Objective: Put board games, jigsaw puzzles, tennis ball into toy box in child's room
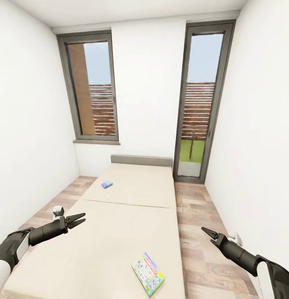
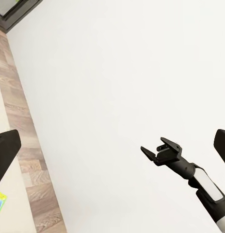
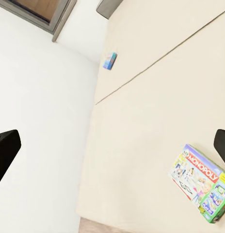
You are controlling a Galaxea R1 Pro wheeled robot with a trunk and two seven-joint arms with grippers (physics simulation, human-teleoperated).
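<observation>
The beige bed (image 1: 119,224) lies straight ahead with two board games on it. A white-green Monopoly box (image 1: 148,274) (image 3: 200,187) rests flat near the bed's close right corner. A small blue box (image 1: 106,185) (image 3: 109,61) sits on the far section, towards the left side. My left gripper (image 1: 82,219) hovers open over the bed's left edge. Beside the right edge my right gripper (image 1: 207,232) (image 2: 158,151) is open above the floor, holding nothing. The table, toy box, jigsaw puzzles and tennis ball are out of view.
White walls close in on both sides. Narrow strips of wood-plank floor (image 1: 198,216) run along each side of the bed. A grey headboard (image 1: 141,160) stands at the far end, with a dark-framed window (image 1: 91,87) and a tall glass door (image 1: 199,104) behind.
</observation>
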